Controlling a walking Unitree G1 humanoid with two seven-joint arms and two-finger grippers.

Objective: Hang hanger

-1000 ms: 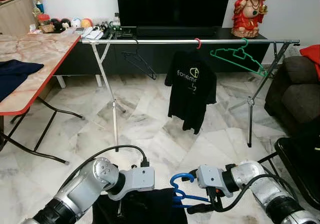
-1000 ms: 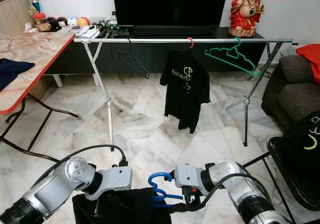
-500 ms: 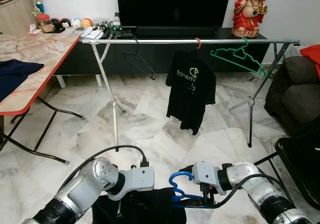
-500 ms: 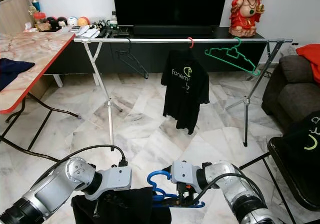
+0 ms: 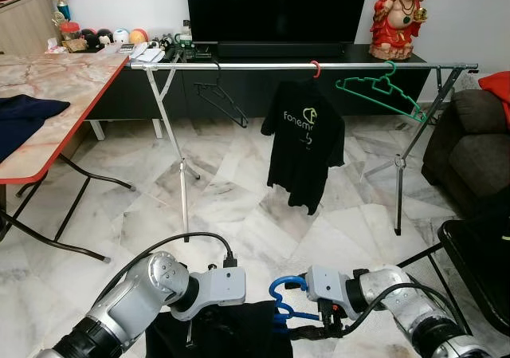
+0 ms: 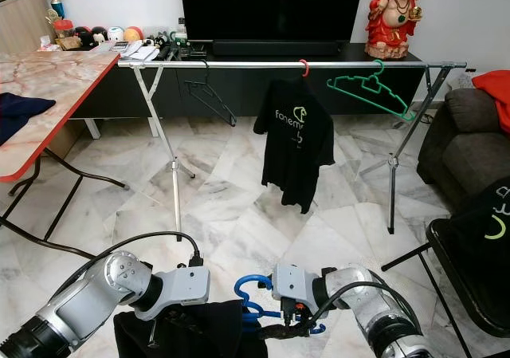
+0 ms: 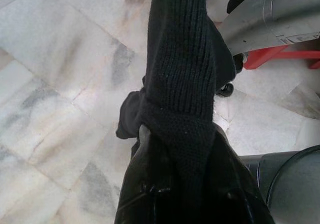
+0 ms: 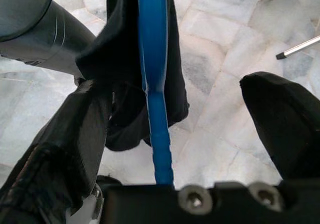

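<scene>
A blue hanger (image 5: 284,286) stands low in front of me, its lower part tucked into a black garment (image 5: 219,332). My left gripper (image 7: 182,149) is shut on that garment's ribbed edge. My right gripper (image 8: 175,84) sits just right of the garment. Its fingers (image 8: 85,114) are spread wide, and the blue hanger (image 8: 152,59) runs between them without touching either pad. Across the room a silver clothes rail (image 5: 263,66) carries a black hanger (image 5: 223,96), a black printed T-shirt (image 5: 304,143) on a red hook, and a green hanger (image 5: 379,92).
A marble-topped table (image 5: 64,83) with a dark cloth stands at the left. A dark sofa (image 5: 470,147) and a black stool (image 5: 474,270) are at the right. The TV cabinet (image 5: 271,51) is behind the rail. Open marble floor lies between me and the rail.
My right gripper has slid left and a little lower toward the garment, while the blue hanger has stayed nearly in place. The left arm has stayed put. The hung T-shirt sways slightly.
</scene>
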